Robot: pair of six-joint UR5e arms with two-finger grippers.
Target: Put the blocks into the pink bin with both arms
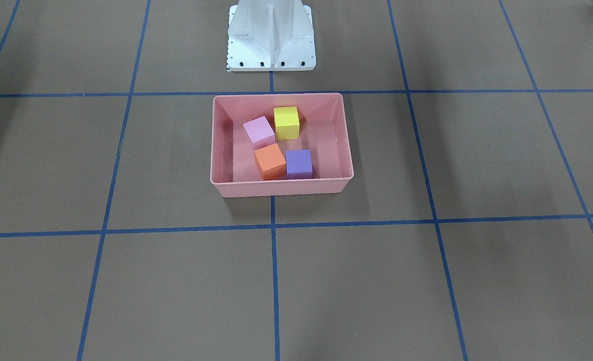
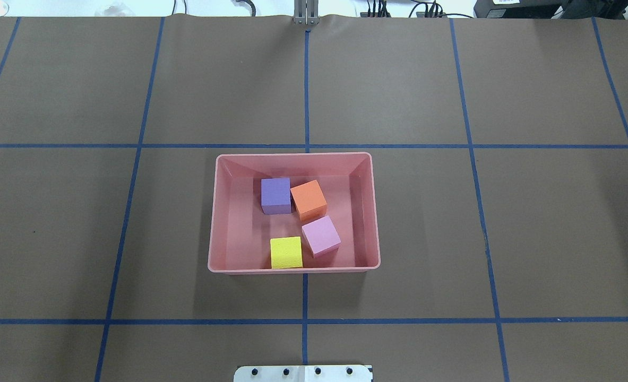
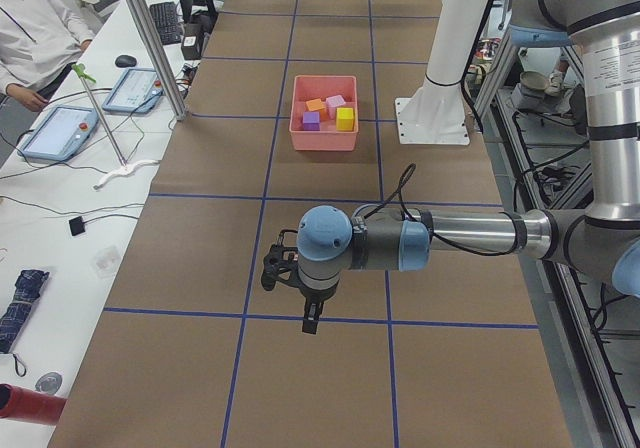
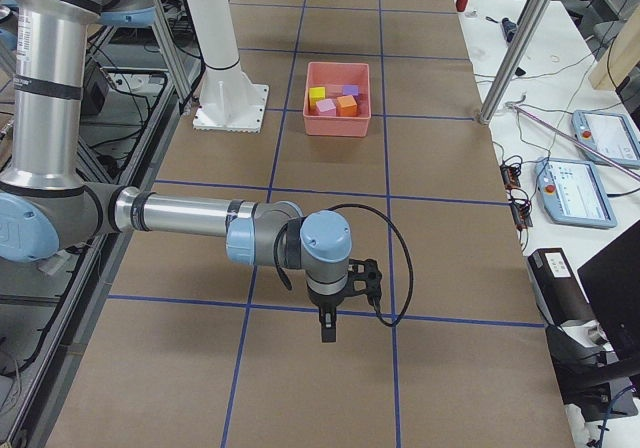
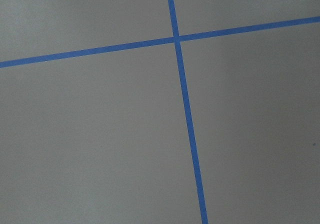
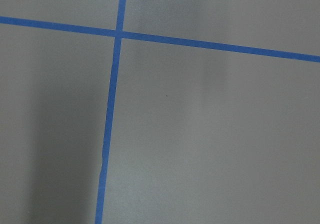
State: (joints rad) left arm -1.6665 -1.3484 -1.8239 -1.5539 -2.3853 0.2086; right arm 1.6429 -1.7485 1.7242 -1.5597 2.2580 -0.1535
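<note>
Left gripper (image 3: 311, 320): over the table (image 3: 200, 268); clenched or released, cannot tell.
Right gripper (image 4: 327, 328): likewise, cannot tell.
Blocks: orange block (image 2: 308, 197), light pink block (image 2: 321, 236), yellow block (image 2: 286, 252) and purple block (image 2: 275, 193) inside the pink bin (image 2: 215, 212), well apart from both grippers.

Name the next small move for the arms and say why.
Likely none but holding still: the orange block, light pink block, yellow block and purple block all sit inside the pink bin, and the left gripper and right gripper hang over the table well away from it, so the task looks done.
</note>
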